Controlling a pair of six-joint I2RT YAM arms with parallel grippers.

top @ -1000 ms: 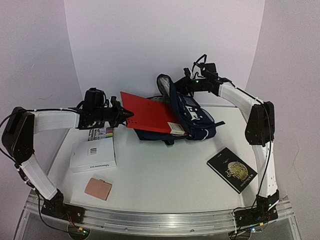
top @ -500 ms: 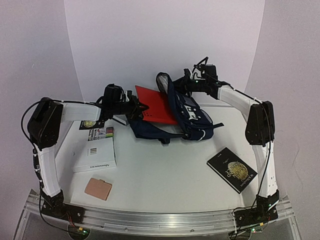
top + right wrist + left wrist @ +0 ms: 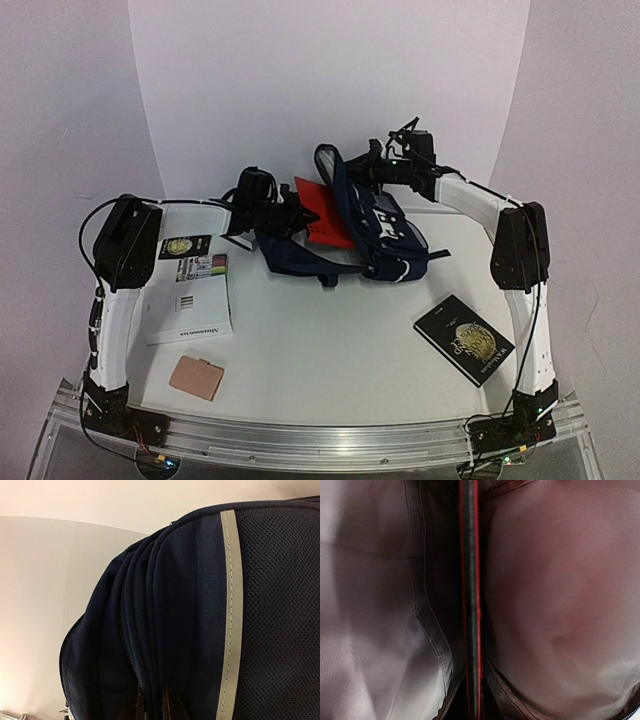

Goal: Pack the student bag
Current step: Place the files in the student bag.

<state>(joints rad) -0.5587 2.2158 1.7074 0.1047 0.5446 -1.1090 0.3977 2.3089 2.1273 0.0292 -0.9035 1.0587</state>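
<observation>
One student bag (image 3: 397,252), one red folder (image 3: 325,215), two claws.
Both clamped: left claw (image 3: 292,215) on the folder, right claw (image 3: 372,175) on bag fabric.

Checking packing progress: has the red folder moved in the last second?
Yes. Against the white book, which stayed put, the red folder has slid rightward, deeper into the student bag.

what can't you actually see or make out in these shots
- Top view: the student bag hides most of the red folder.
- Left wrist view: only folder edge, lining and fingertips show; the rest of the left gripper is out of frame.
- Right wrist view: the bottom edge cuts off the right gripper.
- Top view: print on the white book is too small.
</observation>
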